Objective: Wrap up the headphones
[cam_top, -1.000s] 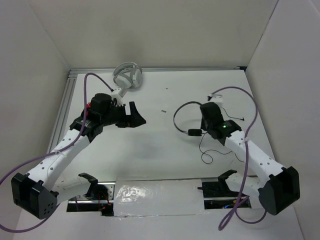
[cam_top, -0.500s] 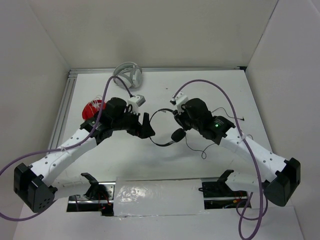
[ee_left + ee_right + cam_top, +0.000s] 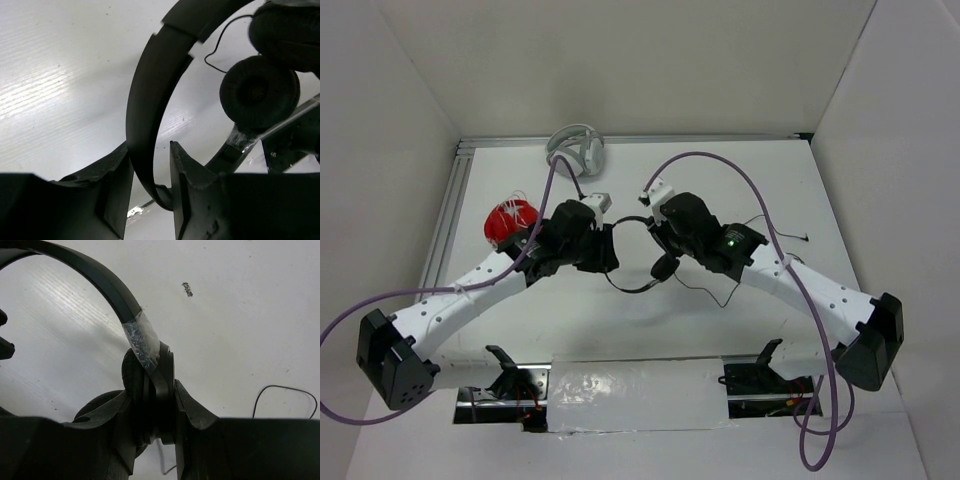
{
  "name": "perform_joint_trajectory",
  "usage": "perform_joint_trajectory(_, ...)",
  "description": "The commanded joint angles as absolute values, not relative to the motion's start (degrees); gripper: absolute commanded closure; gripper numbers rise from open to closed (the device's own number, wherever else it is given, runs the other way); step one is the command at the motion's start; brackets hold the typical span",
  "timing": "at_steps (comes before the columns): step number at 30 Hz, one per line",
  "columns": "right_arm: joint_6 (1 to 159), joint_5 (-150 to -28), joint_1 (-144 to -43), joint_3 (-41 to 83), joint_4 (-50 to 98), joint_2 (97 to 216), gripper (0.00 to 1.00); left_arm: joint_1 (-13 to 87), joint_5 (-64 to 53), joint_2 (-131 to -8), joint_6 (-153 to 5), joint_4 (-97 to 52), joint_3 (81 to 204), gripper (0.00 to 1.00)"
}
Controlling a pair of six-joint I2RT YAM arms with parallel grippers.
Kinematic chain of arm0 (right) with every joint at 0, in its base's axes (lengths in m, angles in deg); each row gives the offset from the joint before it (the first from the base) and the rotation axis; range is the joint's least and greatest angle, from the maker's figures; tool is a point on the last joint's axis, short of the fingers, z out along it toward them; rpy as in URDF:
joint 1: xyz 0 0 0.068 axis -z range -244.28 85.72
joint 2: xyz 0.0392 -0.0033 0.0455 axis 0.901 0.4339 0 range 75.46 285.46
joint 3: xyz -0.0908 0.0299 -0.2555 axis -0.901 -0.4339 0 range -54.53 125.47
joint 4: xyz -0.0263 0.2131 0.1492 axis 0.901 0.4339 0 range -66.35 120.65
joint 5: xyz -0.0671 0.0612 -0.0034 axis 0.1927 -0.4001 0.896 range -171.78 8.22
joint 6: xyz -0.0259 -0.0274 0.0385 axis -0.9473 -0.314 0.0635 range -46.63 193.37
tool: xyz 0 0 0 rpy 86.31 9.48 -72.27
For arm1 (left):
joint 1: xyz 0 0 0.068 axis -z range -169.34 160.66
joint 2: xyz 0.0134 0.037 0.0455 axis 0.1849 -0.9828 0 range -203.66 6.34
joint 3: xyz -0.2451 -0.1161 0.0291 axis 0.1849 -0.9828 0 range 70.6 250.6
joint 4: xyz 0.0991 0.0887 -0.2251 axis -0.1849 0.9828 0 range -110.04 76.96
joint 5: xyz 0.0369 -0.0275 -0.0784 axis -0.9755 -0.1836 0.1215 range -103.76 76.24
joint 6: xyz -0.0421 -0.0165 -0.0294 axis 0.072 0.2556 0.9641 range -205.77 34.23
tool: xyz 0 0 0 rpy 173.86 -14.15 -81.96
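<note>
Between both grippers, the headphones; cable end seemingly hidden.

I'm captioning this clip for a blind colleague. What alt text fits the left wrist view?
The left pincer is closing around the thin black headband of the black on-ear headphones, which arcs upward from between its fingers. A round padded black earcup sits at the upper right above the white table, with a thin black cable looping nearby.

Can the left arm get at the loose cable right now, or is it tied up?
Probably not. The left gripper has its fingers on either side of the headband, still closing on it, and the cable lies on the table beyond the right gripper, which grips the earcup end.
</note>
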State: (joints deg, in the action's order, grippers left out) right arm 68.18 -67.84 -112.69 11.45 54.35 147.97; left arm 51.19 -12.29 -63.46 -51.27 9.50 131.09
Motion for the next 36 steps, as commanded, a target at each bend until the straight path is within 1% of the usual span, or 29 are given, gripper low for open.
perform_joint_trajectory(1,71.5,-63.2,-113.1,16.2,53.4,148.7,1.0,52.3,-16.9,-64.6,-48.1,12.6,134.6,0.55)
perform_joint_trajectory(6,73.3,-60.3,-114.6,16.4,54.3,149.8,1.0,52.8,-22.5,-65.1,-43.2,16.5,136.1,0.55)
perform_joint_trajectory(9,74.8,-59.4,-115.9,16.0,54.5,150.1,1.0,53.0,-24.8,-66.0,-41.7,17.8,137.1,0.6)
perform_joint_trajectory(10,75.0,-59.1,-116.9,16.2,54.8,150.5,1.0,53.2,-25.6,-66.4,-40.6,18.6,137.7,0.71)
perform_joint_trajectory(11,75.6,-58.5,-117.4,16.9,56.0,150.8,1.0,53.3,-26.8,-67.5,-40.4,19.2,138.7,0.8)
perform_joint_trajectory(12,75.8,-58.0,-117.7,17.3,56.4,151.3,1.0,53.4,-27.2,-68.2,-40.1,21.1,139.5,0.95)
perform_joint_trajectory(13,76.2,-57.3,-118.3,17.9,57.1,151.7,1.0,53.5,-27.9,-69.4,-38.7,22.0,140.9,1.0)
perform_joint_trajectory(17,77.8,-56.3,-119.1,18.9,57.6,153.2,0.98,54.2,-30.5,-72.1,-37.6,24.3,142.9,1.0)
perform_joint_trajectory(20,78.0,-55.3,-120.2,19.7,56.8,154.0,0.84,54.6,-31.8,-73.0,-37.0,25.0,144.2,1.0)
perform_joint_trajectory(22,78.1,-54.7,-120.8,21.0,56.4,154.0,0.71,54.6,-32.9,-73.1,-36.8,25.0,145.0,1.0)
perform_joint_trajectory(23,77.9,-54.5,-121.1,21.6,56.3,153.9,0.64,54.6,-33.5,-73.2,-36.9,25.1,145.3,1.0)
perform_joint_trajectory(24,77.5,-54.9,-121.1,22.0,55.8,152.9,0.5,54.6,-34.7,-73.4,-36.4,25.5,145.7,1.0)
perform_joint_trajectory(25,77.0,-55.1,-121.5,22.7,55.6,152.4,0.44,54.6,-35.2,-73.6,-36.4,25.8,146.6,1.0)
perform_joint_trajectory(26,75.9,-56.5,-121.9,23.2,55.1,150.9,0.39,54.6,-36.0,-73.8,-36.6,26.1,147.2,1.0)
perform_joint_trajectory(28,75.7,-58.7,-122.2,23.2,55.0,148.6,0.36,54.3,-36.2,-73.8,-37.3,25.1,147.8,1.0)
perform_joint_trajectory(29,76.4,-61.6,-122.3,22.1,54.9,144.1,0.15,53.6,-36.1,-74.1,-38.7,23.8,148.1,1.0)
perform_joint_trajectory(30,76.4,-62.6,-122.3,21.0,54.5,144.1,0.15,53.5,-36.1,-74.1,-38.7,23.8,148.2,1.0)
perform_joint_trajectory(31,77.7,-63.5,-122.3,19.7,53.7,140.5,0.14,52.4,-35.1,-74.0,-40.1,22.2,148.4,1.0)
perform_joint_trajectory(32,78.3,-64.1,-122.3,18.0,53.2,138.6,0.08,51.8,-34.4,-74.0,-41.0,21.1,148.3,1.0)
perform_joint_trajectory(33,79.9,-64.1,-122.2,14.8,52.2,136.4,0.0,51.2,-34.0,-73.8,-41.6,20.2,148.9,1.0)
perform_joint_trajectory(34,81.0,-63.1,-122.2,13.1,51.7,132.5,0.0,50.7,-33.8,-73.9,-42.3,19.8,149.3,1.0)
perform_joint_trajectory(36,84.4,-60.0,-122.4,7.4,50.8,128.6,0.0,48.8,-33.4,-74.1,-44.0,19.4,152.7,1.0)
